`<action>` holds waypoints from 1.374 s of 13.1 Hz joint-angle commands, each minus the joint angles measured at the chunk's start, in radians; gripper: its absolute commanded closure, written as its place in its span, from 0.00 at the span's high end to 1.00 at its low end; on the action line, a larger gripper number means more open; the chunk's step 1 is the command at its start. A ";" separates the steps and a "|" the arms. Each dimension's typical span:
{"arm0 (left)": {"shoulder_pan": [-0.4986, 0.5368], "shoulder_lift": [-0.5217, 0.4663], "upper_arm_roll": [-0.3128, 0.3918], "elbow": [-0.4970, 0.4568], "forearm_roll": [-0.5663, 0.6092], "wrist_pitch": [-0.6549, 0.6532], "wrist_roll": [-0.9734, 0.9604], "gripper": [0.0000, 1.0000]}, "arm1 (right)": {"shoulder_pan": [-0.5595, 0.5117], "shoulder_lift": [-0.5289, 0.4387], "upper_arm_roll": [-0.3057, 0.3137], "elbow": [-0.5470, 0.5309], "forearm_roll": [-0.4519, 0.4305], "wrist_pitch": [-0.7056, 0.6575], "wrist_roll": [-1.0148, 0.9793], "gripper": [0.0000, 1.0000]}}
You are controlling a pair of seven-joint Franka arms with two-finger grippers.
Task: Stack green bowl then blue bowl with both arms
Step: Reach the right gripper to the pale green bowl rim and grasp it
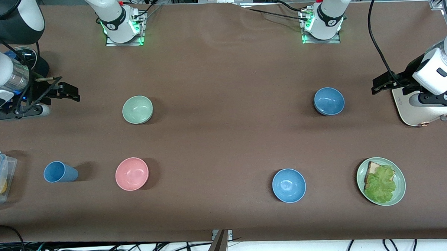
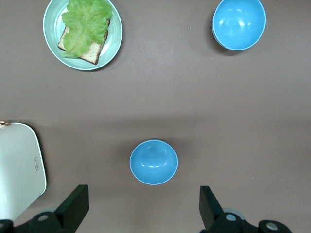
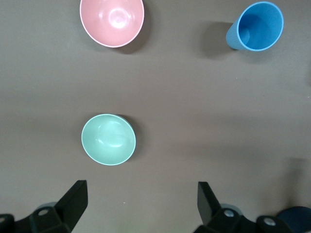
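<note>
Left gripper (image 1: 379, 86) is hovering at the left arm's end of the table, jaws spread wide, gripping nothing and touching nothing. Right gripper (image 1: 69, 92) is hovering at the right arm's end, jaws likewise wide apart and empty. Left arm is waiting; right arm is moving.

Green bowl (image 1: 137, 110) is sitting upright on the table (image 1: 224, 140), toward the right arm's end, farther from the front camera than the pink bowl (image 1: 132, 173). Blue bowl (image 1: 329, 101) is sitting upright toward the left arm's end, farther from the camera than the brighter blue bowl (image 1: 288, 185).
</note>
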 commanded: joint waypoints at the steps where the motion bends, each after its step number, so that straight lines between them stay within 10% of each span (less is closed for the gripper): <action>1: 0.006 0.015 -0.007 0.036 0.020 -0.026 0.002 1.00 | -0.017 -0.066 0.016 -0.106 0.014 0.061 0.015 1.00; 11: 0.006 0.020 -0.007 0.034 0.012 -0.027 0.001 1.00 | -0.002 -0.100 0.044 -0.520 0.043 0.540 0.032 1.00; 18: 0.006 0.024 -0.007 0.034 0.010 -0.027 0.001 1.00 | 0.048 0.081 0.078 -0.738 0.041 0.996 0.134 1.00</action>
